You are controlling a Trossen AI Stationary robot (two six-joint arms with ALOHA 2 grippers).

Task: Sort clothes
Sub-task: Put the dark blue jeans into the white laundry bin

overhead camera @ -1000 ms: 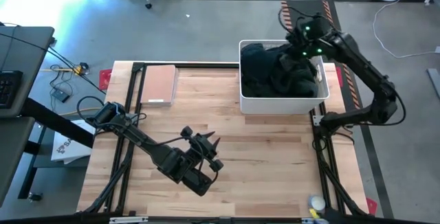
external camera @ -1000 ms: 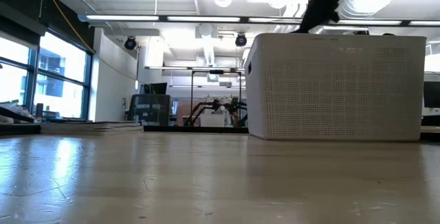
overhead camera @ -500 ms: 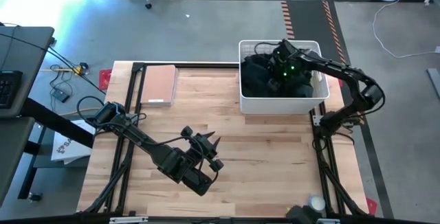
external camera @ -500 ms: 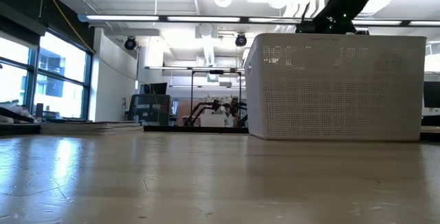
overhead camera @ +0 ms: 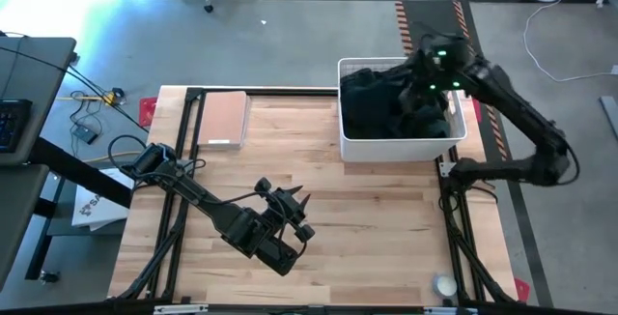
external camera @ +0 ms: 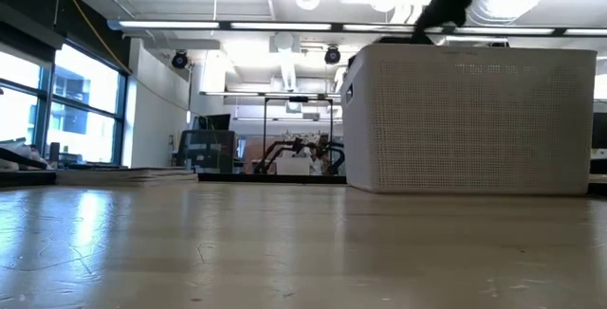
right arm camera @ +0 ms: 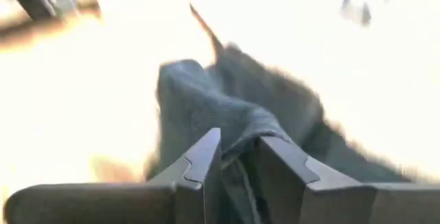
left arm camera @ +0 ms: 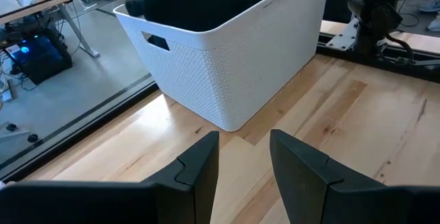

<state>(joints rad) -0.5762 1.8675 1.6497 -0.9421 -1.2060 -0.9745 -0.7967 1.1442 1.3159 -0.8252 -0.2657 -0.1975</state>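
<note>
From my remote station I see the table (overhead camera: 319,209) bare save for a flat brown box at the far left and the white basket (overhead camera: 402,147) at its far right corner. The clothes (overhead camera: 386,102), mostly dark, sit heaped inside that basket. My right gripper (right arm camera: 237,162) hovers above the basket, fingers pinched on a dark grey garment (right arm camera: 227,114). My left gripper (left arm camera: 244,157) waits well short of the basket, fingers parted and empty. I judge this the first pick; next I must lift the garment clear of the basket wall and lay it on open tabletop.
</note>
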